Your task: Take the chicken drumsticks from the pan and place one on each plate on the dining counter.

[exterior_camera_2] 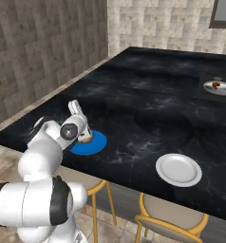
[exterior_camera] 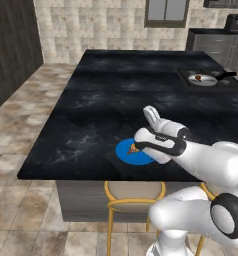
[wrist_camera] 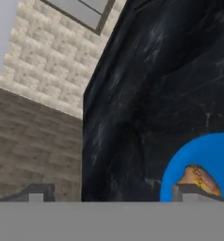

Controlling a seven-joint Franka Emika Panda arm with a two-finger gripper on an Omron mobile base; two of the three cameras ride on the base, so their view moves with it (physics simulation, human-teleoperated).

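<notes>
My gripper (wrist_camera: 111, 194) is open, its fingertips spread wide near the blue plate on the dining counter (exterior_camera: 101, 100). One chicken drumstick (wrist_camera: 198, 178) lies on the blue plate (wrist_camera: 205, 157), right beside one fingertip (wrist_camera: 189, 190) and free of the jaws. In the left base view the hand covers much of the blue plate (exterior_camera: 126, 154), and the drumstick (exterior_camera: 134, 147) peeks out at its left. The other drumstick (exterior_camera: 197, 77) lies in the pan (exterior_camera: 203, 79) on the stove at the far right. The white plate (exterior_camera_2: 178, 169) sits bare near the counter's front edge.
The pan's black handle (exterior_camera: 226, 75) points right. Yellow-framed stools (exterior_camera: 133, 195) stand under the counter's front edge below the arm. A dark wooden wall (exterior_camera: 11, 45) rises at the left, and grey cabinets (exterior_camera: 218, 45) stand at the back right.
</notes>
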